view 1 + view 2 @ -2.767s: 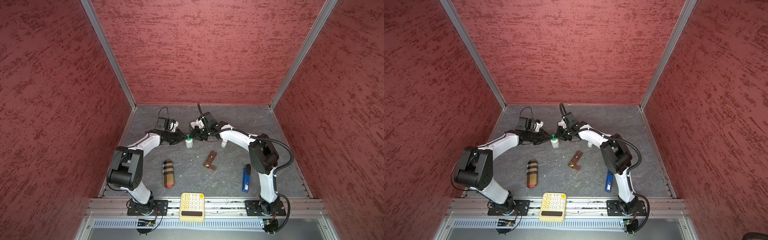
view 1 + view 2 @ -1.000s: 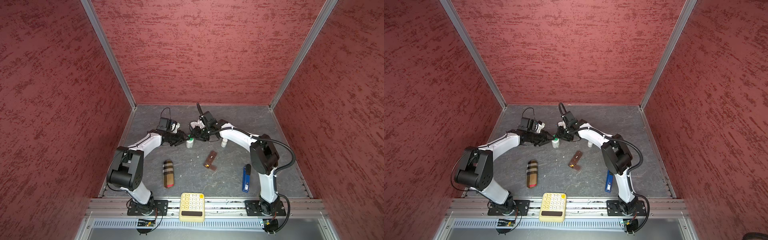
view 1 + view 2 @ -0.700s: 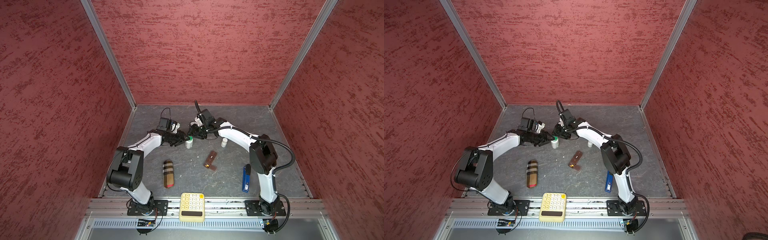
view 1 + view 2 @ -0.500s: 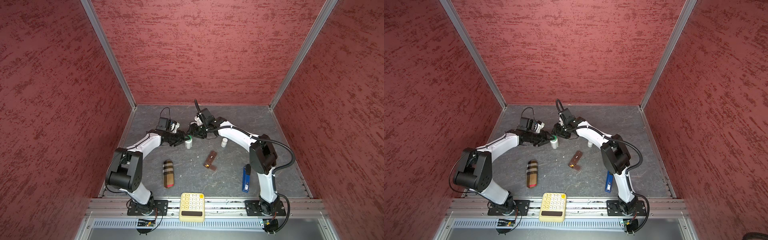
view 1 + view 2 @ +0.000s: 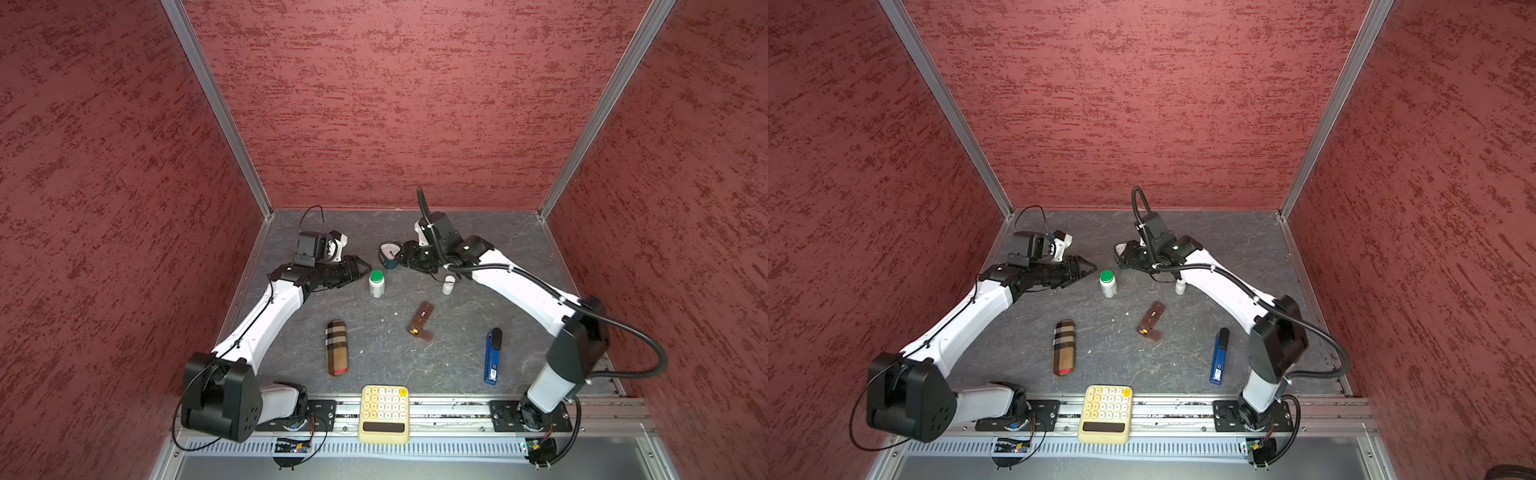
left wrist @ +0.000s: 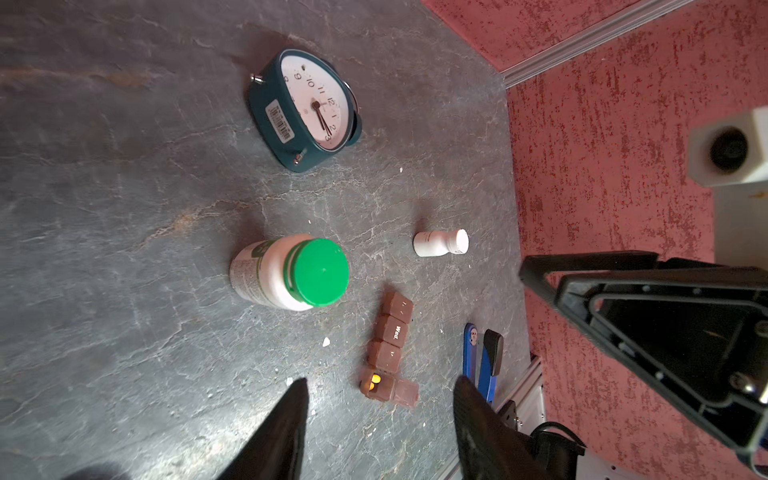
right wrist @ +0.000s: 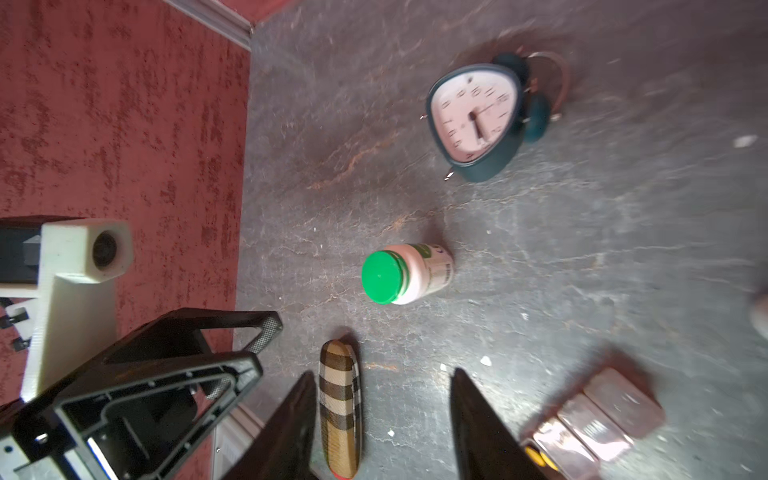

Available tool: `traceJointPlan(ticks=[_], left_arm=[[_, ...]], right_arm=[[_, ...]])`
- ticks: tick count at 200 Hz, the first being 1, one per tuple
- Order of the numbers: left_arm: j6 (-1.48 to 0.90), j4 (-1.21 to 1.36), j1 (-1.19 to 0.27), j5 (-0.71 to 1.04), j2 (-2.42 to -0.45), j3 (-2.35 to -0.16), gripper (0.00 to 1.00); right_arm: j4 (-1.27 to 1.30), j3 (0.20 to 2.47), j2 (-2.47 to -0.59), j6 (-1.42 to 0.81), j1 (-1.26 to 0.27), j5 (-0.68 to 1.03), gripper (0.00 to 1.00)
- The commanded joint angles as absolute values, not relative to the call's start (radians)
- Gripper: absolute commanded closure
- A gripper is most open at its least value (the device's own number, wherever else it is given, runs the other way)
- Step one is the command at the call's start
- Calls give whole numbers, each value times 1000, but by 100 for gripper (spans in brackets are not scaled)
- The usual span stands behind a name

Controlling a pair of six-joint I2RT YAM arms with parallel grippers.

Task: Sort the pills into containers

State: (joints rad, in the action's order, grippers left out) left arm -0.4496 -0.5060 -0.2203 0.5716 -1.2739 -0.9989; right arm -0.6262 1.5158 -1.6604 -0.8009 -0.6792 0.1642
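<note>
The containers (image 5: 420, 322) (image 5: 1150, 320) are a dark brown strip of lidded cells lying mid-table. In the left wrist view the containers (image 6: 388, 349) have the end cell's lid open, with small yellow bits inside. Tiny white flecks (image 6: 326, 341) (image 7: 484, 360) lie loose on the slate beside the strip. My left gripper (image 5: 365, 268) (image 6: 380, 390) is open and empty, just left of the green-capped bottle (image 5: 376, 282) (image 6: 291, 272). My right gripper (image 5: 401, 259) (image 7: 380, 376) is also open and empty, hovering behind the bottle by the clock.
A teal alarm clock (image 5: 388, 253) stands at the back. A small white bottle (image 5: 447, 285) stands under the right arm. Nearer the front lie a plaid case (image 5: 336, 347), a blue stapler (image 5: 492, 355) and a yellow calculator (image 5: 384, 411) on the front rail.
Both grippers have drawn back from the green-capped bottle, the left to the left and the right toward the clock. The bottle now stands alone with its cap on.
</note>
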Motion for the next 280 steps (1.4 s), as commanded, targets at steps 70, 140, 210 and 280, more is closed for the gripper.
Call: traceJointPlan(ticks=[70,140,210,280], left_arm=[[-617,-387,-639,362,-1216,-773,55],[-649,-325,-713,333,-1328,-776,57],[-624,-301,-626,392,-1341,-757,58],[-618,-272,-589,431,-1349,-738,58]], right_arm=[[-648,783,-1155,-1135,-798,0,83],[-502,638,-1244,-1184,-825,24,86],[-348,682,-1425,-1151,-824,114,89],[-308,759,-1416,-1120,-825,162,85]])
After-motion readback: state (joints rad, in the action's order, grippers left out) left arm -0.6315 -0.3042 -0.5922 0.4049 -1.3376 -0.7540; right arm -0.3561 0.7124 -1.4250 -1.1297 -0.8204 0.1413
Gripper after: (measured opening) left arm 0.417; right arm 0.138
